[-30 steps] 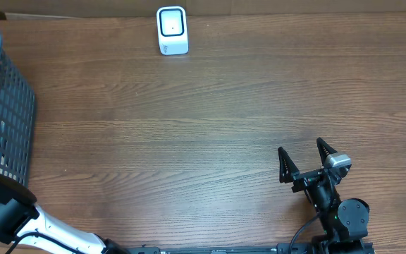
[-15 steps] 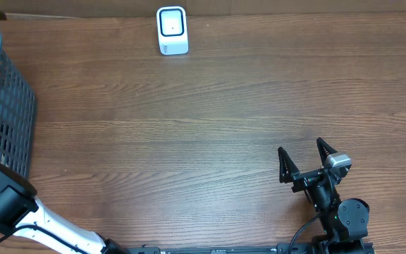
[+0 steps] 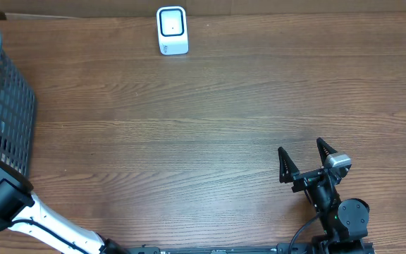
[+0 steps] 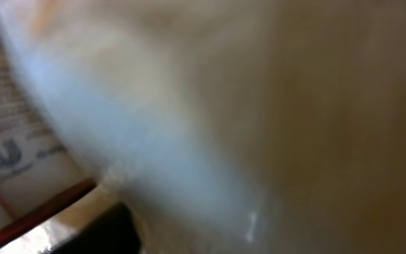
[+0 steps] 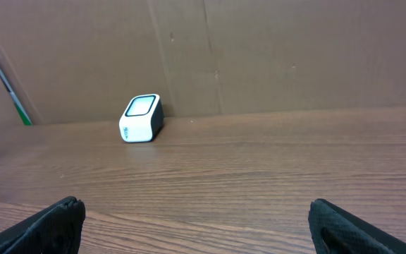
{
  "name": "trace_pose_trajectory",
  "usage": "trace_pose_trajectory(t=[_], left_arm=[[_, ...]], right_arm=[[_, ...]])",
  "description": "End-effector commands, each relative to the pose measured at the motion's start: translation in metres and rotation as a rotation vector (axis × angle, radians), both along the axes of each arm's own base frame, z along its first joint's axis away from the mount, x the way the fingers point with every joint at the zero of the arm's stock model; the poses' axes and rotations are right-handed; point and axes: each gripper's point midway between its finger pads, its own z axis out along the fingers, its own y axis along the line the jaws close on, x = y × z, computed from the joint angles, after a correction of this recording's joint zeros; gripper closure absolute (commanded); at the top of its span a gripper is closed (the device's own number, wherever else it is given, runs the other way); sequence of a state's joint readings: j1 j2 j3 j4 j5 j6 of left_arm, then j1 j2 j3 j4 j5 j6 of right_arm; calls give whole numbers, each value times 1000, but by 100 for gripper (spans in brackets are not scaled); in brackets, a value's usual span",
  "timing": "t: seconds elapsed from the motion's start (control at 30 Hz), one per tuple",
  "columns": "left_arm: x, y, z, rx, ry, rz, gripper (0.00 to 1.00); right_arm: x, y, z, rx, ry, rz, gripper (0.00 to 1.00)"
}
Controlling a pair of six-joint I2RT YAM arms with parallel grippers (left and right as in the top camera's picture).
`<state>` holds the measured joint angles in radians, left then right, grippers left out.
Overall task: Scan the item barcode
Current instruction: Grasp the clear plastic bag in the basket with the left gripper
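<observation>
Boxy white scanner (image 3: 173, 30) stands on grained wooden table (image 3: 210, 120)

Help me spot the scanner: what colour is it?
Scanner: white with black trim; right wrist view.

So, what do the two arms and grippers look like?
The right arm is black, with round joints, a black cable and a grey camera block at the wrist. The right gripper has two black, pointed, triangular fingers. The left arm has a white link, a black joint and black cable; the left gripper cannot be made out.
</observation>
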<state>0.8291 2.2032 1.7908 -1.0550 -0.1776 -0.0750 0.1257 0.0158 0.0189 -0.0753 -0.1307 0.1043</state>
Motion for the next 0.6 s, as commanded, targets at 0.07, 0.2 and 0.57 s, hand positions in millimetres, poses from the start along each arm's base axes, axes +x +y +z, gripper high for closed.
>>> trace_pose_trajectory(t=[0.07, 0.2, 0.57], left_arm=[[-2, 0, -2, -21, 0, 15, 96], [17, 6, 44, 11, -112, 41, 96], [82, -42, 324, 259, -743, -176, 96]], right_arm=[[0, 0, -3, -1, 2, -1, 0], [1, 0, -3, -1, 2, -2, 0], [1, 0, -3, -1, 2, -2, 0]])
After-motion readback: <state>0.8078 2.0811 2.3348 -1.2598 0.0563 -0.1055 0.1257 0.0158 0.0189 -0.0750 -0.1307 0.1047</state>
